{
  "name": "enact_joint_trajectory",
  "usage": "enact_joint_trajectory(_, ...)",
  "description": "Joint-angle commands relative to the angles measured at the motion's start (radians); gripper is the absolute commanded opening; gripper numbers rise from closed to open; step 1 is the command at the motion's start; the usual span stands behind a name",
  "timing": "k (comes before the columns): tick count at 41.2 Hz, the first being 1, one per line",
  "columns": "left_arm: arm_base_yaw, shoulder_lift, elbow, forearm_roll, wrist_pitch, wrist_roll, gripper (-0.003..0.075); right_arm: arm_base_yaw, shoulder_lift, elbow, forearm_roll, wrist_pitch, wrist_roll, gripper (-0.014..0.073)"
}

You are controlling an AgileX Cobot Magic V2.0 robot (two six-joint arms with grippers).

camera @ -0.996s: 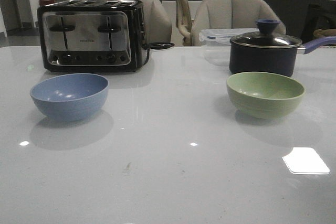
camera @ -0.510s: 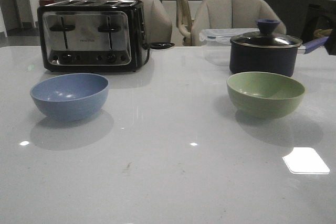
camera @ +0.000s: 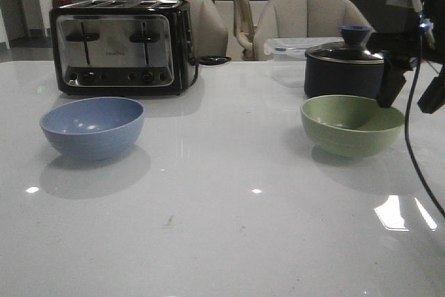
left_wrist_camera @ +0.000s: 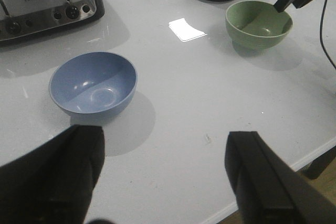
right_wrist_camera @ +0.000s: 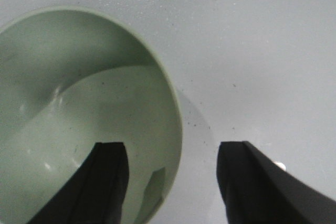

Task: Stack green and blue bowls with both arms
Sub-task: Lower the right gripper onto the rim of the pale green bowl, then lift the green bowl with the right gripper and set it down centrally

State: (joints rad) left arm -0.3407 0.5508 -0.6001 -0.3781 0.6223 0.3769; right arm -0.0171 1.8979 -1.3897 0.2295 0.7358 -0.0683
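The blue bowl (camera: 92,127) sits on the left of the white table, in front of the toaster; it also shows in the left wrist view (left_wrist_camera: 93,84). The green bowl (camera: 352,124) sits on the right; it also shows in the left wrist view (left_wrist_camera: 259,23) and the right wrist view (right_wrist_camera: 79,114). My right gripper (camera: 411,92) hangs open just above the green bowl's right rim, one finger (right_wrist_camera: 107,182) over the inside, the other (right_wrist_camera: 252,182) outside. My left gripper (left_wrist_camera: 165,174) is open and empty, short of the blue bowl and out of the front view.
A chrome toaster (camera: 119,45) stands at the back left. A dark navy saucepan with a glass lid (camera: 348,67) stands right behind the green bowl, a clear container (camera: 288,50) beside it. Chairs stand behind the table. The table's near edge (left_wrist_camera: 315,148) shows in the left wrist view.
My right arm has come into the front view from the right and now hangs over the green bowl's right rim. Both bowls have stayed in place.
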Motion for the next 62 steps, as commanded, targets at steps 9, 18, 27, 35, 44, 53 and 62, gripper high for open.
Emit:
enact_joint_trajectory(9, -0.007, 0.008, -0.027, -0.026, -0.076, 0.002, 0.0527, -0.007, 0.04, -0.094, 0.021, -0.023, -0.006, 0.0279)
enact_joint_trajectory(18, -0.007, 0.008, -0.027, -0.026, -0.076, 0.002, 0.0527, -0.008, 0.038, -0.094, 0.016, -0.027, -0.006, 0.01)
enact_joint_trajectory(27, -0.007, 0.008, -0.027, -0.026, -0.076, 0.002, 0.0527, 0.01, -0.042, -0.094, 0.016, 0.003, -0.027, 0.0064)
enact_joint_trajectory(35, -0.007, 0.008, -0.027, -0.026, -0.076, 0.002, 0.0527, 0.121, -0.164, -0.093, 0.016, 0.041, -0.145, 0.0064)
enact_joint_trajectory(44, -0.007, 0.008, -0.027, -0.026, -0.076, 0.002, 0.0527, 0.308, -0.192, -0.09, 0.016, 0.101, -0.162, 0.0064)
enact_joint_trajectory(53, -0.007, 0.008, -0.027, -0.026, -0.076, 0.002, 0.0527, 0.449, -0.14, -0.023, 0.016, 0.057, -0.162, 0.0064)
enact_joint_trajectory(62, -0.007, 0.008, -0.027, -0.026, -0.076, 0.002, 0.0527, 0.482, -0.064, 0.008, 0.039, 0.029, -0.162, 0.0066)
